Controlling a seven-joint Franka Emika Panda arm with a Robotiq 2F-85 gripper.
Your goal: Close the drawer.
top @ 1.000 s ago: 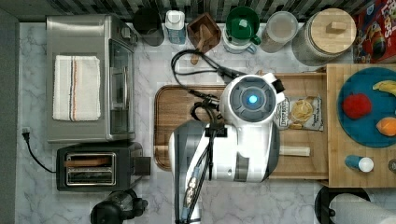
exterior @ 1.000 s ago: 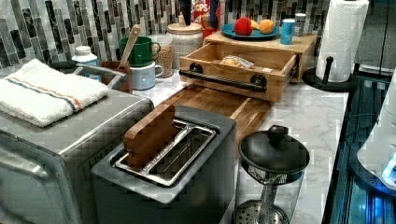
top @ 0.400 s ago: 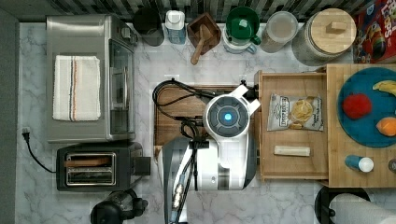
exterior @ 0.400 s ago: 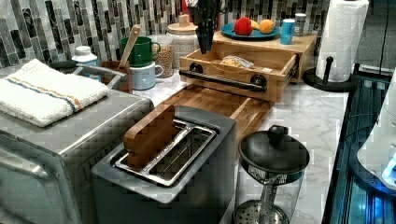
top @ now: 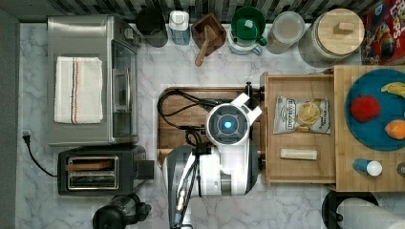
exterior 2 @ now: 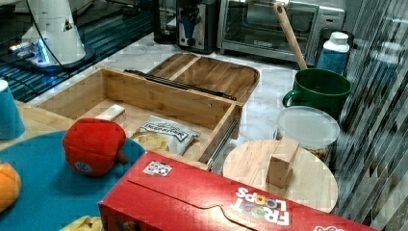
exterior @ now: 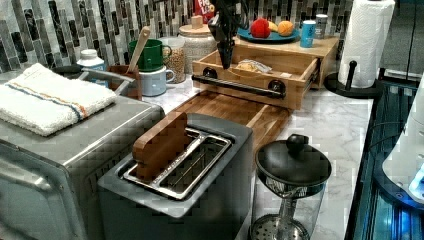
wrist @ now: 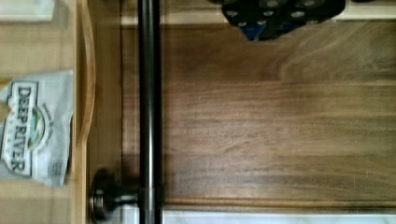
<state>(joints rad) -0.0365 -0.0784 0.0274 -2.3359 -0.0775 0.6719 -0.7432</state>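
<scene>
The drawer (top: pixel 298 164) is a shallow light-wood box standing pulled out from under the flat bamboo top, toward the top view's left. Inside lie a chips bag (top: pixel 302 114) and a small pale stick (top: pixel 298 153). Its black bar handle (exterior: pixel 239 86) runs along the front and passes close under the wrist camera (wrist: pixel 148 107). My arm (top: pixel 228 125) hovers over the brown cutting board (top: pixel 184 119), just outside the drawer's front. In the left view my gripper (exterior: pixel 226 59) hangs pointing down above the handle's left end, apart from it.
A blue plate (top: pixel 375 109) with toy fruit sits on the bamboo top. Cups, jars and a cereal box (top: pixel 387 33) line the back wall. A toaster oven (top: pixel 90 78), toaster (top: pixel 100 169) and paper towel roll (exterior: pixel 367 42) stand around.
My arm has shifted toward the top view's left, from over the drawer's front to over the cutting board, and has come further into the left view. The drawer stays open as before.
</scene>
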